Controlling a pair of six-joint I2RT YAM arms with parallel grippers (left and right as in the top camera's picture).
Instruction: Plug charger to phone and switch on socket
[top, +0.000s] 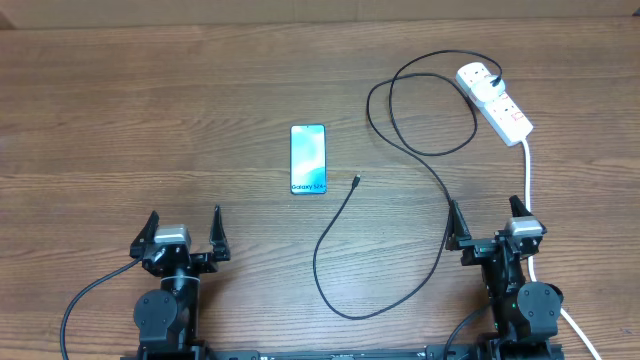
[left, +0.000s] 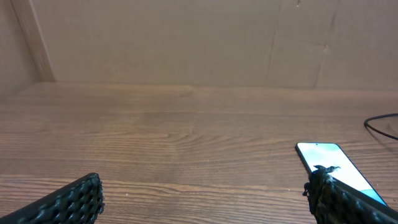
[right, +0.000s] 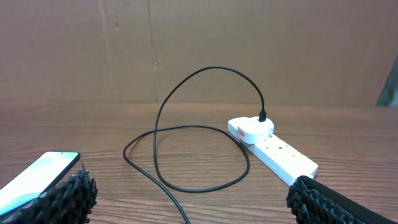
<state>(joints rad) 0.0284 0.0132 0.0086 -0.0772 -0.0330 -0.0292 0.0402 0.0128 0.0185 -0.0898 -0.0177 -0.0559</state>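
Now we hold left tool (top: 185, 213) and right tool (top: 483, 203) wide, empty; charger (top: 357, 181) tip lies near phone (top: 308, 159) for easy plugging, plug already in socket (top: 495, 100).

Phone part-covered, leads cut off
Left wrist view: a finger (left: 339, 202) of the left gripper (left: 204, 180) covers the phone's (left: 320, 155) near end, and right of the phone only a sliver of cable (left: 382, 124) shows at the edge; right wrist view: the phone is cut by the left edge, and well right of it a finger (right: 339, 202) of the right gripper (right: 189, 183) hides the strip's (right: 283, 155) near end; overhead: the tip (top: 357, 181) just right of the phone is too small to tell its type, the strip's cord (top: 528, 170) leaves the bottom edge
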